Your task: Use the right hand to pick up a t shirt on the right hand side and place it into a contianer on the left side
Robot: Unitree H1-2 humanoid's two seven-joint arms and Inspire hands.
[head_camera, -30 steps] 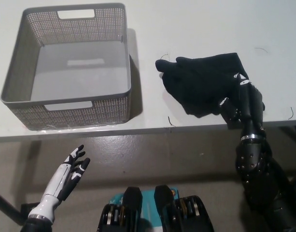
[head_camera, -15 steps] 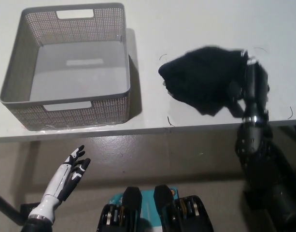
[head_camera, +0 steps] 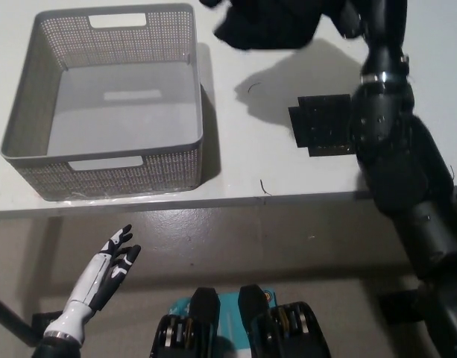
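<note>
Head view: black t shirt [head_camera: 269,22] hangs bunched at 12 o'clock, clear of the white table [head_camera: 235,160], casting a shadow below it. Right hand [head_camera: 377,19] at 1 o'clock is largely cut off by the top edge; the shirt hangs from it, so its fingers look clamped on the cloth, though the grip itself is not visible. Grey mesh container [head_camera: 101,104] sits at 10 o'clock, holding nothing. Left hand [head_camera: 112,261] rests at 7 o'clock below the table edge, fingers apart, holding nothing.

Progress, as judged: pick-up done, shirt lifted. Left to do: carry it toward 9 o'clock over the container, then release. A dark square patch [head_camera: 321,123] lies on the table near 2 o'clock. No brand, label or legible writing anywhere.
</note>
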